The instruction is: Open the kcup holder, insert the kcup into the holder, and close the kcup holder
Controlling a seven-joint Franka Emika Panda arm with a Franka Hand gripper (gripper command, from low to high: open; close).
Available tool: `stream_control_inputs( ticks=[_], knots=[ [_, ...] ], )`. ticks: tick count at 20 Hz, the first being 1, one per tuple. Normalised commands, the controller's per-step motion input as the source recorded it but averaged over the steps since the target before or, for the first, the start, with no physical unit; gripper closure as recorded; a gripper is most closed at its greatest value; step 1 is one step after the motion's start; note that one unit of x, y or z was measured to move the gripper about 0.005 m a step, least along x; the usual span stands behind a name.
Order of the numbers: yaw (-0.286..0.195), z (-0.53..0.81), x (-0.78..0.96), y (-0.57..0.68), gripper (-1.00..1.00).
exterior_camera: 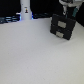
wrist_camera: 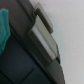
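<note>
The black box-shaped kcup holder [exterior_camera: 62,26] stands on the wide white table [exterior_camera: 35,60], toward the far side and to the exterior view's right. On its front face I can see two light grey handles, one above the other, and the box looks a little turned, so that the front faces toward the exterior view's left and the near side. The drawer seems to be pushed in, because no tray with slots shows outside the box. Just above the box, at the upper edge of the picture, the pale robot gripper [exterior_camera: 65,7] hangs over its top; it is blurred and partly cut off, so I cannot tell if the fingers are spread or pressed together. In the wrist view the dark surface of the box [wrist_camera: 25,55] fills most of the picture, with its grey handles sticking out along its edge, and a bright teal-green patch [wrist_camera: 4,30] shows at one side; whether this is the small kcup I cannot say. Far away, near the exterior view's left, stands the white base of a robot arm beside some dark blue things [exterior_camera: 10,19].
</note>
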Motion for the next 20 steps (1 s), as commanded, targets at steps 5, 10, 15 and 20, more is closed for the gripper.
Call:
stream_control_inputs(
  ticks=[5, 10, 15, 20],
  knots=[
    [-0.002, -0.01, 0.01, -0.04, -1.00],
    [-0.002, -0.01, 0.02, -0.04, -1.00],
    [-0.002, 0.00, 0.02, -0.03, -1.00],
    [-0.002, 0.00, 0.03, -0.04, -1.00]
  ],
)
